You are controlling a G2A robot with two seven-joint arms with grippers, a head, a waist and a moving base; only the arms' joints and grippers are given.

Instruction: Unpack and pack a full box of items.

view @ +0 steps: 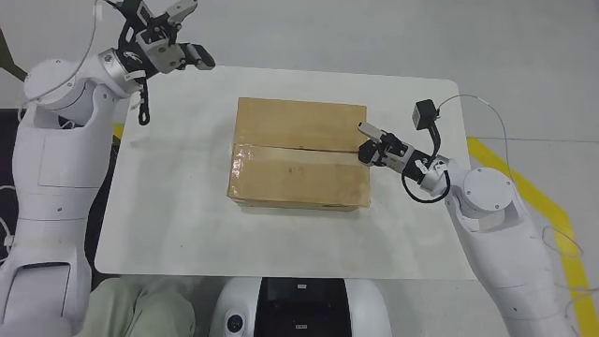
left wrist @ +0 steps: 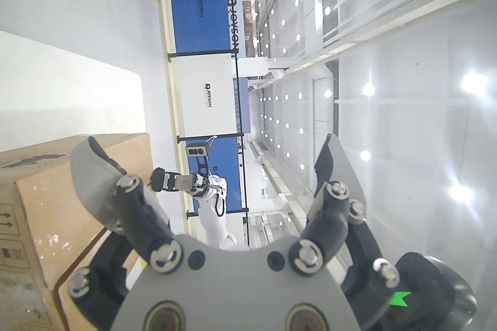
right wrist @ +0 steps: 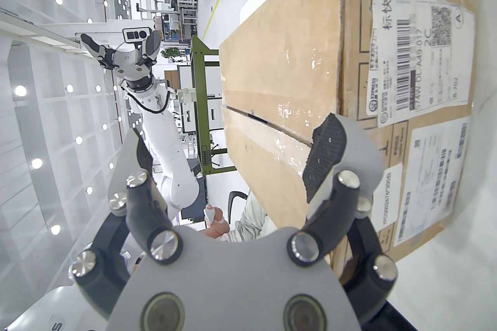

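The right end effector (view: 368, 142), fingers apart, is hovering at the right end of the closed box (view: 299, 173) on the tabletop (view: 168, 215), by its lengthwise seam (view: 299, 147), so I'm favouring it over the left end effector (view: 178, 30), hanging open well apart.

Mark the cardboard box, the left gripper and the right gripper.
cardboard box (view: 299, 124), top view, far top flap.
left gripper (view: 195, 31), top view, midway between its fingertips.
right gripper (view: 366, 143), top view, midway between its fingertips.

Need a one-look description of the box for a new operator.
Look to the middle of the white table: the cardboard box lies there, flaps shut, a seam running along its top. It is the only brown thing on the table, with white shipping labels on the end by the open right gripper.
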